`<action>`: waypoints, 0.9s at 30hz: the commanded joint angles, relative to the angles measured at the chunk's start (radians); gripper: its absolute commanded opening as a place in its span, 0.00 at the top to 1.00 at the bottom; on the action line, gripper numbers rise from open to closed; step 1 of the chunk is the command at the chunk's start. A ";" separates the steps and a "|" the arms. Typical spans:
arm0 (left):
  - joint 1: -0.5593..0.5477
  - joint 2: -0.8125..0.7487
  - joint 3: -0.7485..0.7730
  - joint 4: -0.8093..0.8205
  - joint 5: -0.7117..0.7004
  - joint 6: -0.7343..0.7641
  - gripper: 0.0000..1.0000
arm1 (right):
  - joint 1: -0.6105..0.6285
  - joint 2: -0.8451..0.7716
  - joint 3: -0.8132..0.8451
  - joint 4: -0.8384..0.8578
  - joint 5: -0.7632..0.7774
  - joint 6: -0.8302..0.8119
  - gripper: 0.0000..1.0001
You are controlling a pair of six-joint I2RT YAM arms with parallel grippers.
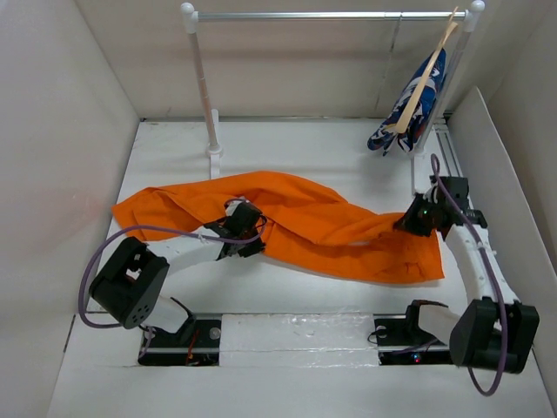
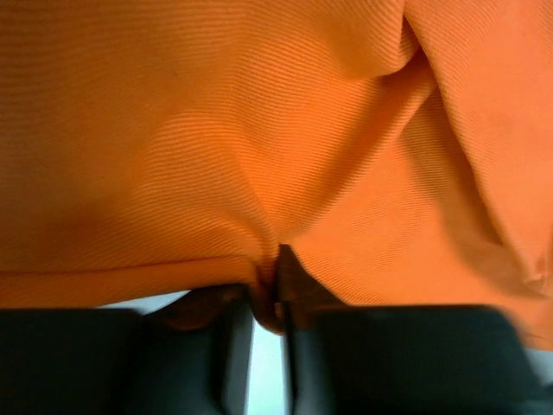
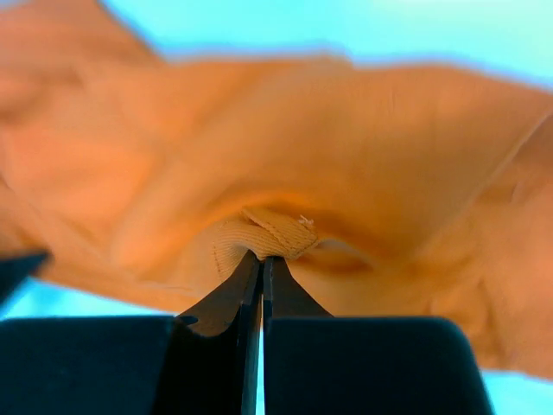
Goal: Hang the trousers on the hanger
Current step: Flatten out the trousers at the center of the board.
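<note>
The bright orange trousers (image 1: 305, 222) lie stretched across the middle of the white table, from far left to right. My left gripper (image 1: 252, 233) is shut on a fold of the trousers (image 2: 259, 156) near their middle, at the near edge. My right gripper (image 1: 409, 219) is shut on a hemmed edge of the trousers (image 3: 276, 233) at their right end. The cloth fills both wrist views. The grey wire hanger is out of view, possibly under the cloth.
A white clothes rail (image 1: 331, 15) stands at the back, with its left post (image 1: 205, 87) just behind the trousers. A light wooden hanger (image 1: 426, 74) with a blue patterned garment (image 1: 413, 109) hangs at the rail's right end. White walls enclose the table.
</note>
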 commanded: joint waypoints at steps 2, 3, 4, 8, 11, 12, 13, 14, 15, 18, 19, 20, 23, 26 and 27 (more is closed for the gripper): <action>0.000 0.035 0.022 -0.082 -0.045 0.030 1.00 | -0.084 0.188 0.176 0.293 0.046 0.084 1.00; 0.000 0.036 0.022 -0.087 -0.044 0.033 1.00 | -0.101 0.238 0.210 0.316 0.048 0.092 1.00; 0.000 0.035 0.019 -0.085 -0.032 0.036 1.00 | -0.113 0.338 0.241 0.342 0.066 0.101 1.00; -0.009 -0.010 -0.006 -0.085 -0.012 0.029 1.00 | -0.155 0.496 0.325 0.493 0.045 0.167 0.89; -0.046 -0.047 -0.006 -0.115 -0.015 0.015 1.00 | -0.185 0.507 0.339 0.553 0.052 0.178 0.74; -0.046 -0.056 -0.004 -0.122 -0.003 0.007 1.00 | -0.207 0.506 0.339 0.567 0.058 0.176 0.81; -0.073 -0.079 -0.007 -0.134 0.014 -0.002 1.00 | -0.230 0.509 0.350 0.626 0.031 0.172 0.95; -0.074 -0.079 -0.008 -0.135 0.014 -0.002 1.00 | -0.230 0.517 0.350 0.627 0.031 0.168 0.95; -0.086 -0.085 -0.009 -0.136 0.030 -0.014 1.00 | -0.251 0.526 0.368 0.619 0.032 0.159 1.00; -0.167 -0.091 0.006 -0.162 0.033 -0.039 1.00 | -0.264 0.570 0.462 0.581 0.038 0.103 1.00; -0.187 -0.087 0.020 -0.185 0.033 -0.062 1.00 | -0.264 0.582 0.488 0.509 0.017 0.077 1.00; -0.216 -0.074 0.029 -0.199 0.030 -0.075 1.00 | -0.254 0.592 0.538 0.463 -0.007 -0.003 0.93; -0.216 -0.085 0.020 -0.176 0.086 -0.117 1.00 | -0.200 0.551 0.444 0.341 -0.121 -0.129 0.69; -0.227 -0.103 -0.001 -0.093 0.178 -0.142 1.00 | -0.041 0.325 0.199 0.441 -0.187 -0.106 0.64; -0.227 -0.097 0.009 -0.089 0.214 -0.132 1.00 | 0.010 0.273 0.072 0.450 -0.192 -0.103 0.63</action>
